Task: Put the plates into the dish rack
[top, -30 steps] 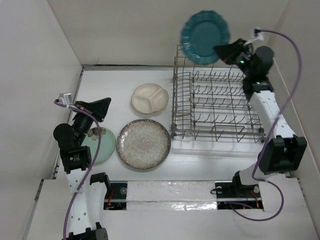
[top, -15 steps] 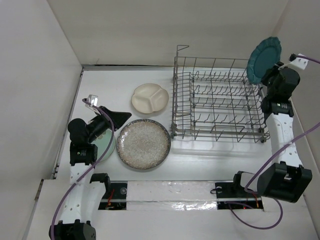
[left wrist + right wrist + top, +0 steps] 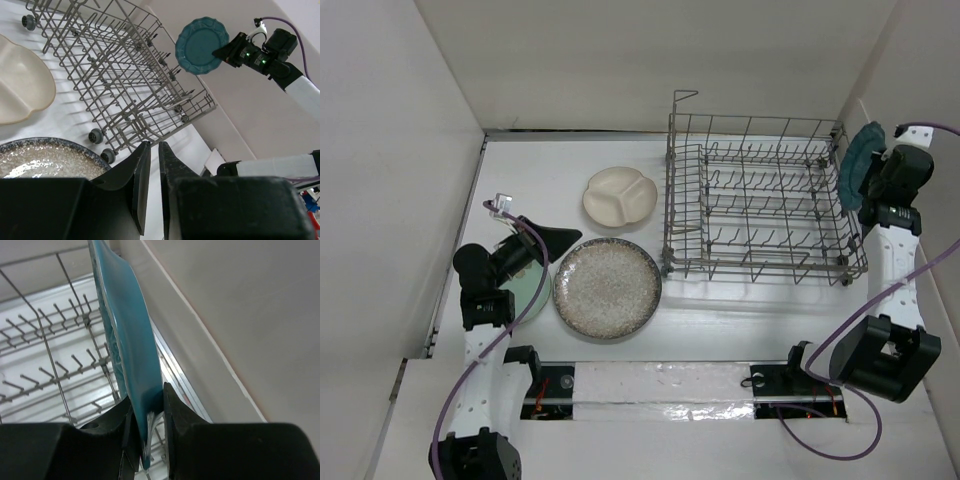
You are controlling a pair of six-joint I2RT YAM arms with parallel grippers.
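My right gripper (image 3: 873,178) is shut on the rim of the dark teal scalloped plate (image 3: 853,165), held upright and edge-on at the right end of the dish rack (image 3: 760,200). The right wrist view shows the plate (image 3: 125,330) clamped in my right gripper (image 3: 147,395) above the rack tines (image 3: 45,340). My left gripper (image 3: 572,237) is shut and empty, high over the gap between the mint green plate (image 3: 532,292) and the speckled plate (image 3: 607,288). The cream three-compartment plate (image 3: 620,195) lies left of the rack. My arm hides most of the mint plate.
White walls close in the table on the left, back and right; the right wall is close beside the teal plate (image 3: 225,315). The rack's raised wire handle (image 3: 685,97) stands at its back left corner. The left wrist view shows the rack's wheels (image 3: 96,136) beside the speckled plate (image 3: 40,160).
My right arm swung the teal plate from above the rack's back left corner to its right end, turned it edge-on and lowered it. My left gripper moved down towards the speckled plate.
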